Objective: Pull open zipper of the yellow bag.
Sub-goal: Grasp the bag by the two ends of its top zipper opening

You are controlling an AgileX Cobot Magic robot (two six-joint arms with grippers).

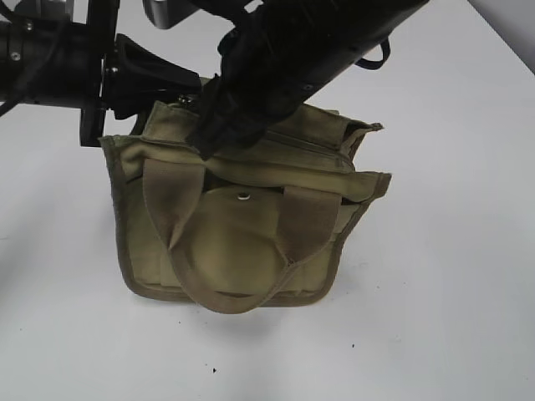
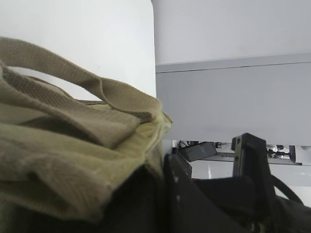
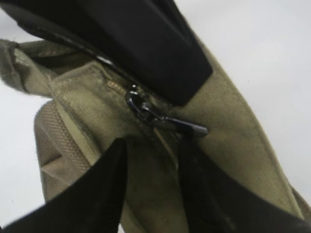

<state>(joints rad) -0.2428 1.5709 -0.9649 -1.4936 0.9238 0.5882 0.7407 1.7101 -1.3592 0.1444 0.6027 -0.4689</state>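
The yellow bag (image 1: 242, 242) stands upright on the white table, front flap and handle loops facing the camera. Its zipper (image 1: 292, 149) runs along the top. In the right wrist view the metal pull tab (image 3: 165, 119) lies flat on the zipper tape. My right gripper (image 3: 154, 145) is open just short of it, the tab's tip close to one finger (image 3: 204, 184), and only canvas shows between the fingers. From outside, this gripper (image 1: 205, 142) presses down at the zipper's left end. My left gripper (image 1: 175, 96) is shut on the bag's back left corner, with fabric (image 2: 73, 160) bunched against its finger (image 2: 194, 199).
A round metal snap button (image 1: 243, 197) sits on the front flap. A webbing handle (image 1: 217, 296) hangs over the bag's front. The white table (image 1: 451, 292) stretches around the bag. A grey wall (image 2: 233, 102) stands behind the table.
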